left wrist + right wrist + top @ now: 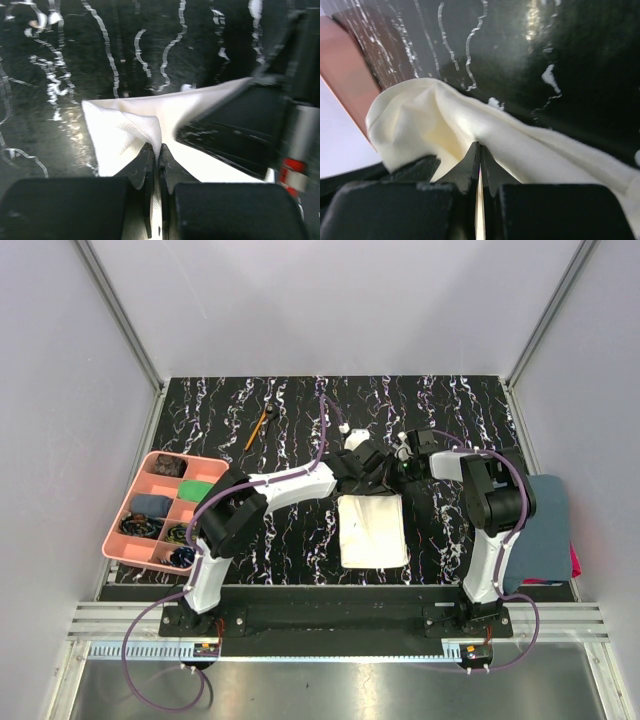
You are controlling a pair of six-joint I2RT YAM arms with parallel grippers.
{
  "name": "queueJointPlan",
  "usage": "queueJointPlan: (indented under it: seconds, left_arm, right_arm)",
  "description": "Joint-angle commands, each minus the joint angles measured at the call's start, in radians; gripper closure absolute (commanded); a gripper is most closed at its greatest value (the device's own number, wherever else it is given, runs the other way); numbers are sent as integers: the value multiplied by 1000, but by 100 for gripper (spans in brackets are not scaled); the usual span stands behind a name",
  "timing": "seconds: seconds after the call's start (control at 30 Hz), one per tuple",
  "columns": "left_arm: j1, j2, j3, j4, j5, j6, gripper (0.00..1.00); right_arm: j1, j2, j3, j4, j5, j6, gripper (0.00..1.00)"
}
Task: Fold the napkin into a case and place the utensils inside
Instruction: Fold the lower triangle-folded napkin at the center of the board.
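You see the napkin (372,530) flat on the counter (450,410), to the right of the pink tray (127,502). The left jaws and the right jaws are both closed, each pinching its far edge.

No written word, number, label, brand mark or sign can be read on any surface here.

Black worktop (440,410) veined in white filled the middle, and glare bounced off its glossy surface. Plain pale lilac-grey panels closed it in: back wall (330,300), left wall (50,440), right wall (600,370). Slanting aluminium posts (118,310) marked the far corners, and a slotted aluminium rail (100,618) ran along the near edge.
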Motion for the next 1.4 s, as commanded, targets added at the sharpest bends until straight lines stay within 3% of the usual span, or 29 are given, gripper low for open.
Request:
queueJointPlan:
  seconds: [0.0, 0.4, 0.67, 0.87, 1.1, 1.23, 1.37]
  left_arm:
    - [-2, -3, 7, 72, 76, 45, 100]
    - [2, 49, 26, 81, 139, 63, 100]
    - [11, 61, 27, 79, 148, 57, 99]
    - [15, 58, 33, 83, 171, 34, 87]
    - [35, 63, 41, 89, 216, 3, 69]
    - [44, 42, 30, 115, 252, 8, 62]
    - [49, -23, 4, 151, 311, 12, 48]
  right_arm:
    - [0, 26, 42, 14, 17, -32, 96]
    - [0, -12, 62, -38, 62, -48, 96]
    - [-3, -199, 38, -162, 177, -52, 78]
    - [-3, -341, -82, -213, 161, -72, 70]
    - [-1, -471, -287, -184, 128, -82, 68]
    - [-1, -508, -330, -177, 118, -98, 68]
    - [-1, -516, -334, -179, 120, -112, 68]
